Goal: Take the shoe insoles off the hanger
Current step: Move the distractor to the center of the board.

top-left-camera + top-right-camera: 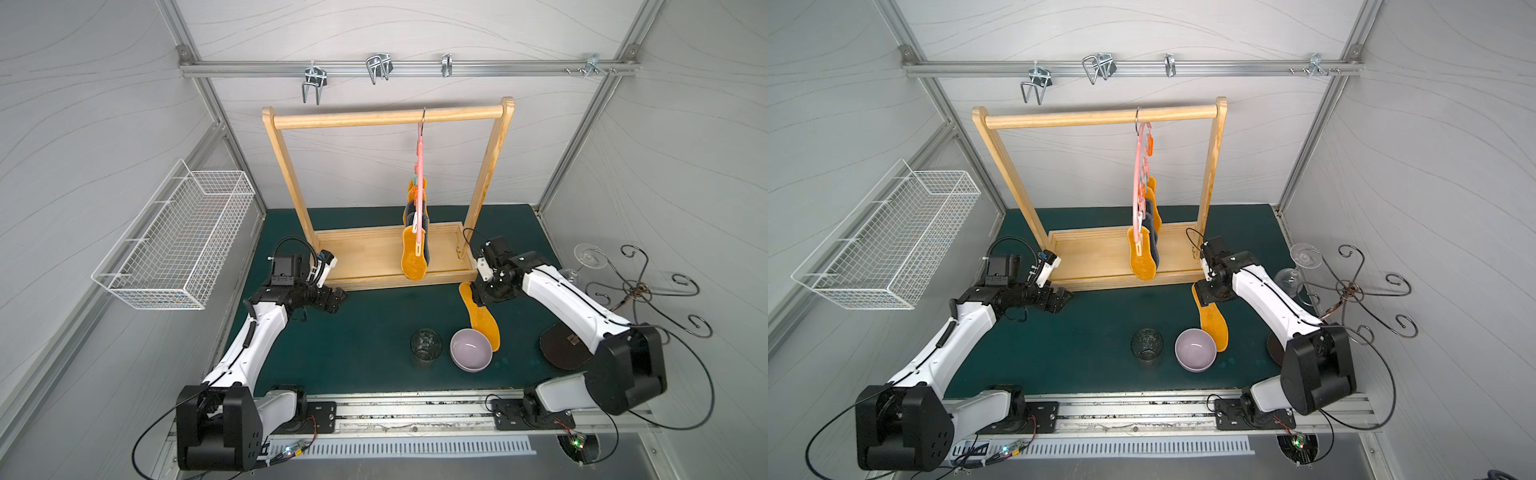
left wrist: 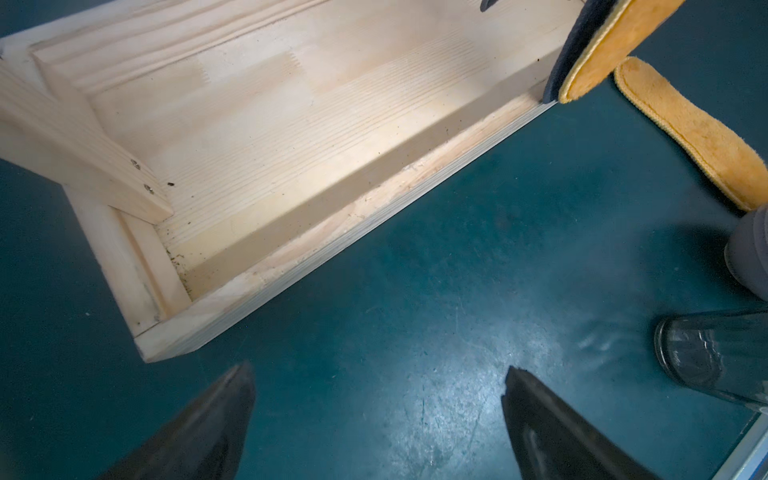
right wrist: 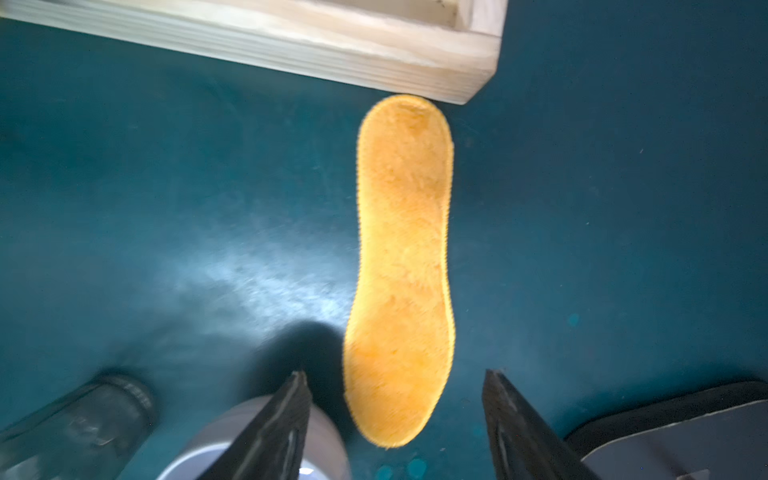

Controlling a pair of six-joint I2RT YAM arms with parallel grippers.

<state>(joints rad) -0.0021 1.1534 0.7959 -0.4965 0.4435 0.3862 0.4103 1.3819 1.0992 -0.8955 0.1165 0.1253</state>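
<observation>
Spreading between grey walls (image 1: 83,124), the teal mat (image 1: 374,324) bears one orange insole (image 1: 480,318); left end effector (image 2: 376,370) and right end effector (image 3: 395,374) gape.

I see a dark teal counter (image 1: 365,332), a mustard-orange insole (image 3: 401,270), a pink hanger (image 1: 420,166), a dark grey insole (image 2: 575,50), a lilac bowl (image 1: 471,349), a pale wooden rack (image 1: 386,116) and a white wire-grid basket (image 1: 178,232).

The rack (image 1: 386,116) stands at the back middle of the table (image 1: 365,340), the hanger (image 1: 420,166) on its rail right of centre, the hung insoles (image 1: 413,257) dangling over its base. Before the base's right end lies a loose insole (image 1: 482,318) — its near end just beside the bowl (image 1: 471,349), with the glass (image 1: 425,345) left of the bowl. The dark base of a metal stand lies toward the front right corner.
</observation>
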